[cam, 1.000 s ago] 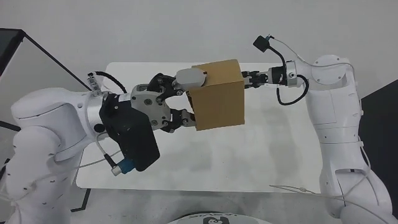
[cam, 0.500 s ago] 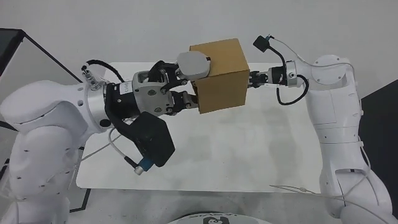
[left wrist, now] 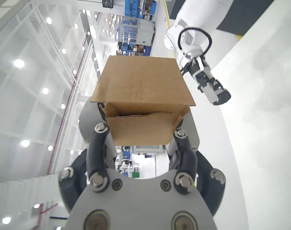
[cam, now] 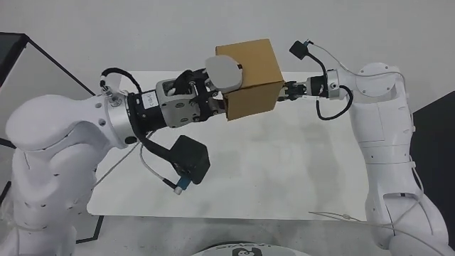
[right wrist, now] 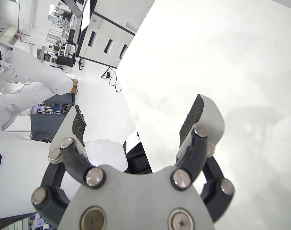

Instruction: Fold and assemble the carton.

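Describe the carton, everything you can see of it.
The carton is plain brown corrugated cardboard, squared into a box, with no tape visible. It is held tilted above the table. The left hand clamps its near end between both fingers. There one flap is folded inward with a ragged edge and a gap under the top panel, so that end is not closed. The right hand, open, sits beside the opposite side, seemingly not touching.
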`<state>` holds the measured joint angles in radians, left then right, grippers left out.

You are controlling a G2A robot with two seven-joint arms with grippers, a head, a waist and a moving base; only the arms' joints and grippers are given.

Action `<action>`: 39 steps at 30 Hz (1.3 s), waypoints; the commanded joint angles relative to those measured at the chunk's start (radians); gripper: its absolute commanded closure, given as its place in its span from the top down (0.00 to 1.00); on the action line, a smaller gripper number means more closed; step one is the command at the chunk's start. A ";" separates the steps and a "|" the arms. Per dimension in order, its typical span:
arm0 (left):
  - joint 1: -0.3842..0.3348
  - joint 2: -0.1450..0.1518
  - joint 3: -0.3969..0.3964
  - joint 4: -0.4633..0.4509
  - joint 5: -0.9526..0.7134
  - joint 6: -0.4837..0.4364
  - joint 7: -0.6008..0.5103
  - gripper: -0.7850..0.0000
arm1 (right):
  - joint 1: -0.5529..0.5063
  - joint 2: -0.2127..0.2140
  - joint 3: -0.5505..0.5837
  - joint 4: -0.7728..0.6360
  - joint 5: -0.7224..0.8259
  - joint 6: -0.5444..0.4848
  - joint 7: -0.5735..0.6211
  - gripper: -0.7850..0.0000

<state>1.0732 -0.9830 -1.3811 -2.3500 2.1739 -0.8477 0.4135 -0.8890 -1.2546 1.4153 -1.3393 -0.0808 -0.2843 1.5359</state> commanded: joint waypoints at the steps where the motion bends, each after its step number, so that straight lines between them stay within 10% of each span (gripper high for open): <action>1: 0.017 0.012 -0.007 0.000 0.116 0.053 0.091 0.00 | 0.000 0.000 0.000 0.000 0.000 0.000 0.000 1.00; 9: 0.110 0.047 -0.074 0.031 0.307 0.246 0.302 0.00 | 0.000 0.000 0.000 0.000 0.000 0.000 0.000 1.00; 17: 0.110 0.047 -0.074 0.031 0.307 0.246 0.302 0.00 | 0.000 0.000 0.000 0.000 0.000 0.000 0.000 1.00; 30: 0.185 0.058 -0.122 0.021 0.463 0.621 0.363 0.00 | 0.000 0.000 0.000 0.000 0.000 0.000 0.000 1.00; 39: 0.212 0.062 -0.125 0.020 0.507 0.700 0.381 0.00 | 0.000 0.000 0.000 0.000 0.000 0.000 0.000 1.00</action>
<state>1.2853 -0.9214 -1.5060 -2.3299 2.6799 -0.1465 0.7945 -0.8890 -1.2545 1.4153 -1.3393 -0.0808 -0.2843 1.5359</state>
